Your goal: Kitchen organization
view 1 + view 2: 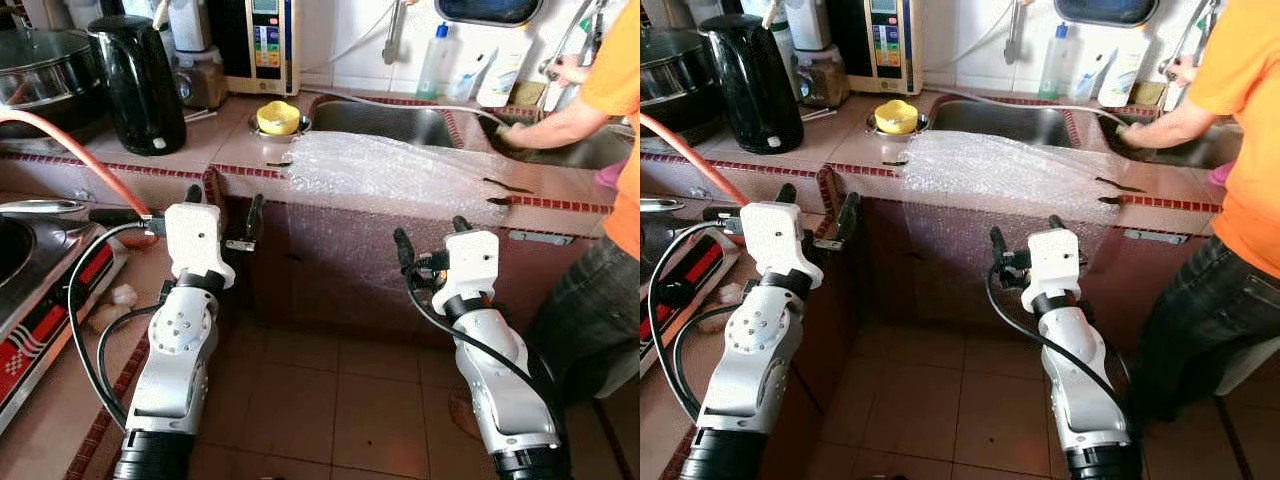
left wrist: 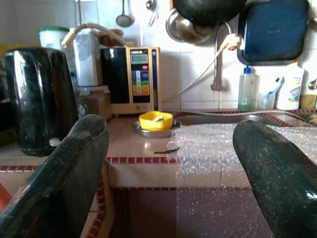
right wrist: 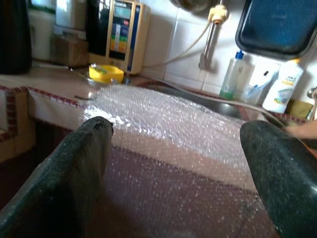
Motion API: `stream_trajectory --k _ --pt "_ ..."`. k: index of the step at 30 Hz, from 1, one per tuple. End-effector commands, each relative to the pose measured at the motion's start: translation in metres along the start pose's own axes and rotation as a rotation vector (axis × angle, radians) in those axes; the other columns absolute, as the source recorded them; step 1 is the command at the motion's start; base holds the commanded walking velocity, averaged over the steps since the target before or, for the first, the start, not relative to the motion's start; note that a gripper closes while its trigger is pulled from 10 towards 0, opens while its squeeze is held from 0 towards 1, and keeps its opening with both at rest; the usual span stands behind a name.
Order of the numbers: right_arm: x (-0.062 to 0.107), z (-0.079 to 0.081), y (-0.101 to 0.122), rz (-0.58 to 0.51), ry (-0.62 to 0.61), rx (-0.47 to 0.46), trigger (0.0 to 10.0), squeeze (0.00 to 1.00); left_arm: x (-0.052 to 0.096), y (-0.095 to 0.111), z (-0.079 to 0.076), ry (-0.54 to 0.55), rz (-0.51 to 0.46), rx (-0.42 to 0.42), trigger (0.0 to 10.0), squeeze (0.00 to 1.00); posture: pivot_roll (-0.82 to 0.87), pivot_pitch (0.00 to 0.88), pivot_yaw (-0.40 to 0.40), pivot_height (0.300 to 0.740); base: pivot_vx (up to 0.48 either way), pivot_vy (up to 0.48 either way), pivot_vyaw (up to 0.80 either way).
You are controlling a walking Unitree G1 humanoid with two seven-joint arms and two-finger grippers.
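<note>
A sheet of clear bubble wrap (image 1: 390,170) lies on the tiled counter (image 1: 230,140) in front of the sink (image 1: 385,122) and hangs down over the counter's front edge. A yellow bowl-like thing (image 1: 278,117) sits in a small metal dish just left of the sink. My left gripper (image 1: 225,198) is open and held at the counter's edge, left of the wrap, with nothing between its fingers. My right gripper (image 1: 430,230) is open too, lower down, facing the hanging part of the wrap (image 3: 178,148) without touching it.
A person in an orange shirt (image 1: 612,80) stands at the right with hands in the sink's far basin. A black kettle (image 1: 140,85), a pot (image 1: 45,70) and a water machine (image 1: 262,40) stand at the back left. A stove (image 1: 30,300) and orange hose (image 1: 70,140) are on my left.
</note>
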State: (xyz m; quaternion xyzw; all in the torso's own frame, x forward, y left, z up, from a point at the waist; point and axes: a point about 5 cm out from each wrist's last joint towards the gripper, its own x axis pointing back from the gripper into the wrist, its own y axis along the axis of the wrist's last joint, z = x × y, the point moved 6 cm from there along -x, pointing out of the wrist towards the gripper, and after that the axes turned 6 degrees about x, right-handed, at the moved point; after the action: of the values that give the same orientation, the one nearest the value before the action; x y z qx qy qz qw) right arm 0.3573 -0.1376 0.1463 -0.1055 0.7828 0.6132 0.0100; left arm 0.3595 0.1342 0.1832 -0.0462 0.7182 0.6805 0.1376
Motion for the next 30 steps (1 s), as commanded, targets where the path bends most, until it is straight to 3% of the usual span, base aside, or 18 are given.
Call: stream_trajectory --k 1,19,30 --pt "-0.003 -0.0036 0.006 -0.02 -0.005 0.003 10.0 0.0 -0.0019 0.0036 -0.0035 -0.016 -0.012 0.0 10.0 0.0 0.05 0.0 0.0 0.74 0.409 0.0 0.0" --pt "-0.0024 -0.002 0.0048 -0.018 -0.015 0.012 10.0 0.0 -0.0006 0.0007 -0.0056 -0.022 0.002 0.008 10.0 0.0 0.05 0.0 0.002 0.74 0.43 0.0 0.0" --pt "-0.0028 -0.001 0.0042 -0.019 -0.012 0.006 10.0 0.0 -0.0005 -0.0023 -0.0019 0.022 0.014 0.02 10.0 0.0 0.06 0.0 -0.003 0.74 0.0 0.0 0.0"
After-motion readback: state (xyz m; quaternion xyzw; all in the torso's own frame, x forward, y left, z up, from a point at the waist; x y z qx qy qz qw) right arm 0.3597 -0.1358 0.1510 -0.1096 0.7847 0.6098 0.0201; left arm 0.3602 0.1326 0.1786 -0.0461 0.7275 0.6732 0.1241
